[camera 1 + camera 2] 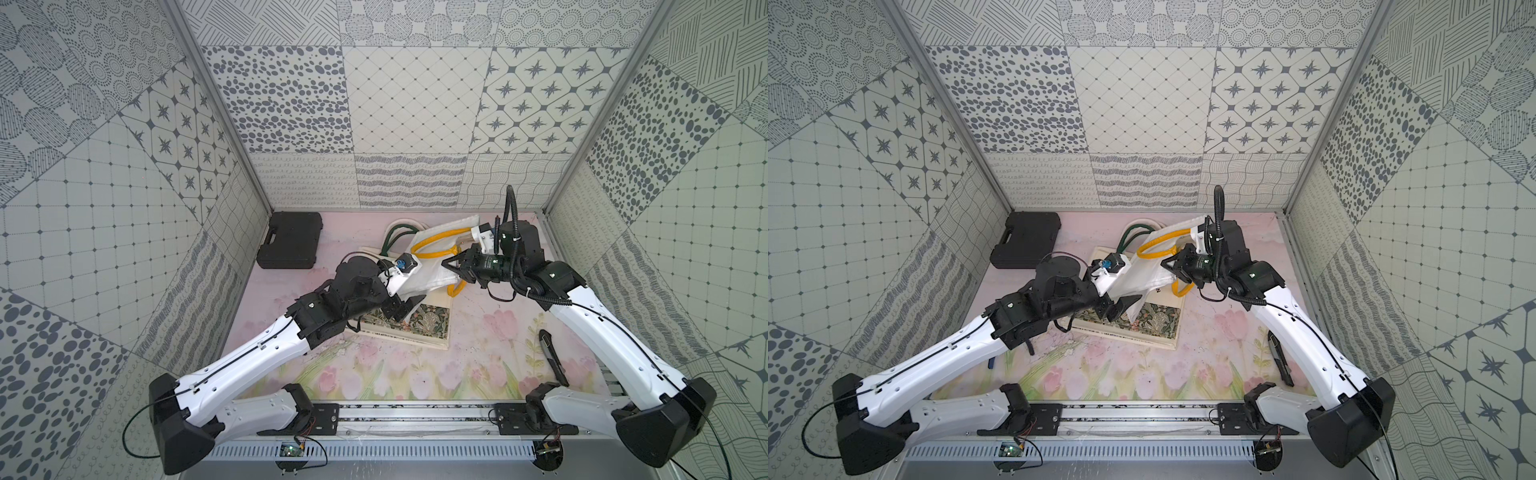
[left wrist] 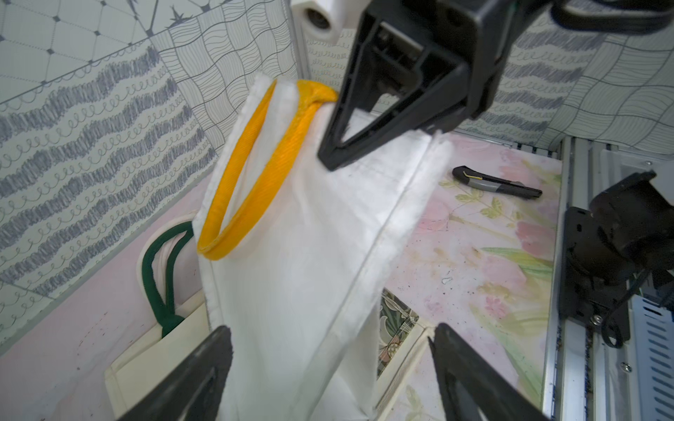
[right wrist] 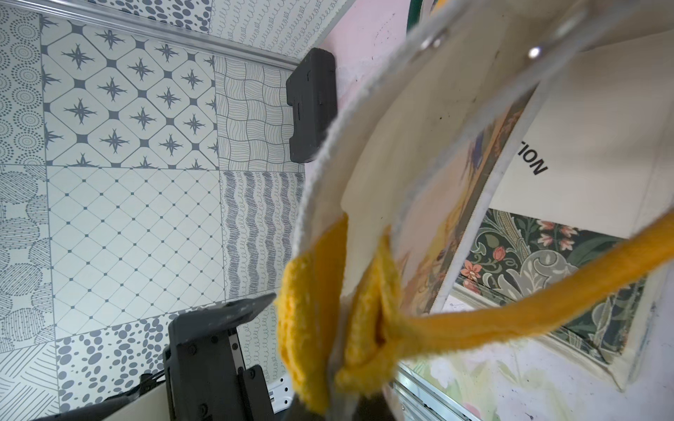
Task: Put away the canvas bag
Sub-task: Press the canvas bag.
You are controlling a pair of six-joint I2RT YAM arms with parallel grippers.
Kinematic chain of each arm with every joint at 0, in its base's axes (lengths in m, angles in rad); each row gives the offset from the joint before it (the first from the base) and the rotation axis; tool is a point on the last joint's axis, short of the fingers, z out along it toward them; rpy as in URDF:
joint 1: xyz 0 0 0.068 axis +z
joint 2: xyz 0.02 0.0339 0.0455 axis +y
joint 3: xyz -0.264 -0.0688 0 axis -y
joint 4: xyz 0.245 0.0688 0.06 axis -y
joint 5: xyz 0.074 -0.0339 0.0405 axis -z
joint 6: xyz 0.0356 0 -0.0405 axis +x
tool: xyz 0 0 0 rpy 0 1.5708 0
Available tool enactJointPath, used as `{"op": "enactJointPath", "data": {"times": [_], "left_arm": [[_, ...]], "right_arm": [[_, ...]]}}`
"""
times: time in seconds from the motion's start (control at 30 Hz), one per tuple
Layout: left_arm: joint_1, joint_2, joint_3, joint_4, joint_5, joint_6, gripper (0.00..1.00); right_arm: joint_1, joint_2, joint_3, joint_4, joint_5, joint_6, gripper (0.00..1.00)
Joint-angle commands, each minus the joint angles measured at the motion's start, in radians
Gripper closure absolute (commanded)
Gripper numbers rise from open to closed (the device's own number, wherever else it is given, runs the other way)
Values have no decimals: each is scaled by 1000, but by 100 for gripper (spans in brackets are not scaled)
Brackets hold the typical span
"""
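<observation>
The right gripper (image 2: 326, 160) pinches the canvas bag (image 2: 310, 255) at its rim beside the yellow handle (image 2: 237, 189), letting it hang straight; the left gripper (image 2: 330, 330), jaws spread, brackets its lower end, apparently ready to catch it.

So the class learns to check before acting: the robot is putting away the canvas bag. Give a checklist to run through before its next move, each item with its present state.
1. Right gripper shut on top edge of the white bag: ok.
2. Left gripper open, jaws either side of the bag's lower part: ok.
3. Bag's bottom clear of the floral bag beneath: cannot tell.
4. Yellow handle loop secured: not ok, loose.
5. Utility knife apart from the bag: ok.
</observation>
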Motion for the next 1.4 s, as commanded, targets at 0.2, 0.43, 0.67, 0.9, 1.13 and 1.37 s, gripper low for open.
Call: {"op": "enactJointPath", "data": {"times": [0.2, 0.43, 0.67, 0.9, 1.13, 1.37], "left_arm": [[-191, 133, -17, 221, -353, 222, 8], [-236, 260, -17, 380, -711, 322, 8], [-239, 232, -81, 413, -830, 314, 8], [-238, 189, -135, 397, -878, 280, 72], [-239, 126, -185, 396, -828, 216, 41], [-236, 89, -255, 408, -785, 162, 100]], "right_arm": [[26, -21, -16, 141, -22, 70, 100], [30, -36, -25, 168, -63, 126, 100], [23, -60, 0, 147, -67, 131, 100], [-9, -83, 26, 152, -79, 156, 100], [-65, -95, 28, 153, -110, 154, 100], [-99, -101, 32, 203, -156, 204, 100]]}}
